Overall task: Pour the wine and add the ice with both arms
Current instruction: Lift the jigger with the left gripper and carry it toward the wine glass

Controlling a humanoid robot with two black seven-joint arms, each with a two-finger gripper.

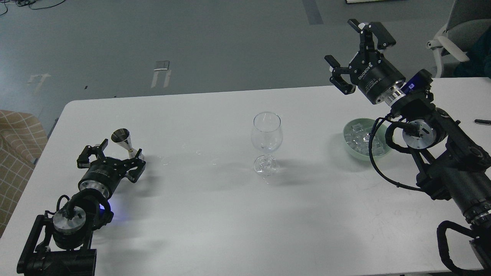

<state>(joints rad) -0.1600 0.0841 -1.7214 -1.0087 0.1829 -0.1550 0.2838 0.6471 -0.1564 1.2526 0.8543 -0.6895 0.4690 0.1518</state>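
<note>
On the white tabletop [199,214] the wine glass [267,142] stands near the centre and looks empty. At about nine o'clock from it, well apart, stands the steel jigger [125,142]; whether it holds the wine I cannot tell. The left hand [111,158] lies low with fingers spread open just short of the jigger's waist, not yet closed. The risk, I judge, is a finger nudging the narrow, top-heavy jigger over before it is gripped, spilling whatever is inside. The right hand [358,50] hangs open and empty at twelve o'clock of the pale green bowl [348,143] holding the ice [360,138]; slick cubes could slip out.
</note>
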